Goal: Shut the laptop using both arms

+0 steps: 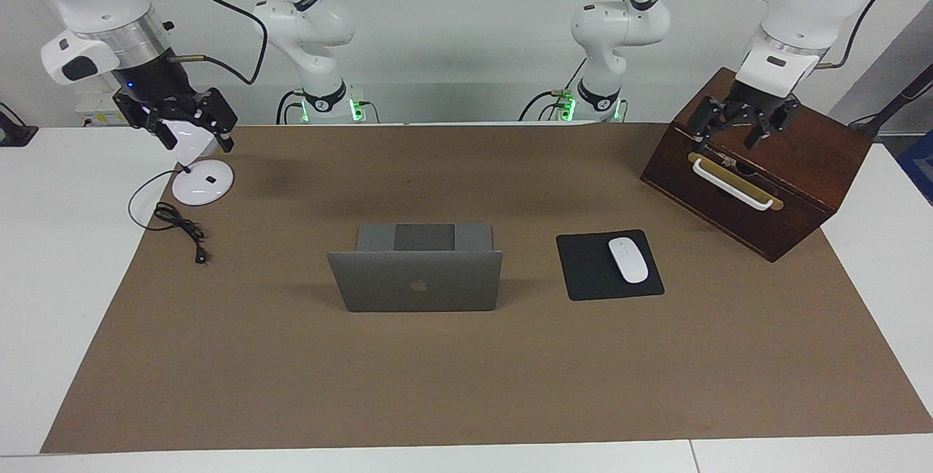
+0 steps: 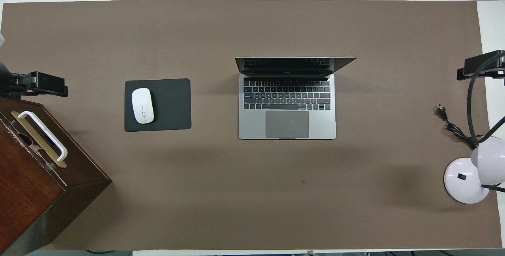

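A: The thin silver-grey laptop (image 1: 415, 280) stands open mid-table on the matte brown mat (image 1: 466, 385), lid upright, dark apple logo on its back.

B: The overhead view shows its black keys and flat trackpad; the facing view hides the keys. And the arms?

A: Left gripper (image 1: 738, 130) hangs over the dark wooden box (image 1: 794, 167), claws spread, empty. Right gripper (image 1: 178, 123) is raised over the round white desk lamp (image 1: 203, 183), also spread and empty.

B: A glossy white mouse (image 1: 628, 259) sits on the black mousepad (image 1: 583, 269), between laptop and box.
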`<move>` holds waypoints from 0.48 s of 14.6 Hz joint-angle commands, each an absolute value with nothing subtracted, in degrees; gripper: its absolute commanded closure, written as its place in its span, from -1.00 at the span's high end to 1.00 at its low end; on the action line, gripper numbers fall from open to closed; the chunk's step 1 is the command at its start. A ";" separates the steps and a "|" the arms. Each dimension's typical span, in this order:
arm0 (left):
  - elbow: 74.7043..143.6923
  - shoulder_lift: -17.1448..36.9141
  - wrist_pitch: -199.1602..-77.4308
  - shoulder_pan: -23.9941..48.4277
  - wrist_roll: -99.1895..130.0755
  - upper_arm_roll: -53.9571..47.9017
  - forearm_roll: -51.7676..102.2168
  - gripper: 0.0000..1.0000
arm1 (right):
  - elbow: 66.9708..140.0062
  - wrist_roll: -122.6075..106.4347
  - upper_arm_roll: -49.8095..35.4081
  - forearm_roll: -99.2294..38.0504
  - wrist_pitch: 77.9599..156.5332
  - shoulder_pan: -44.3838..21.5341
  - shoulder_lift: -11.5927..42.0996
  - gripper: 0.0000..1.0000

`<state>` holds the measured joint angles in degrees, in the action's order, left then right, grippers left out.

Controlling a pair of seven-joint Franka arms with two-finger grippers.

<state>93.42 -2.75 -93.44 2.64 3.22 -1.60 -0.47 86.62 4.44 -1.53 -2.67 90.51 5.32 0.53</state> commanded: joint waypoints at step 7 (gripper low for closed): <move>97.03 -4.57 -98.70 2.11 2.37 -1.32 0.09 -0.78 | 85.52 4.75 -1.32 -2.90 96.93 5.01 2.02 1.00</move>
<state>94.34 -2.80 -96.76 2.54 3.22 -1.34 -0.47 86.55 4.44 -1.59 -2.67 95.07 5.28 0.73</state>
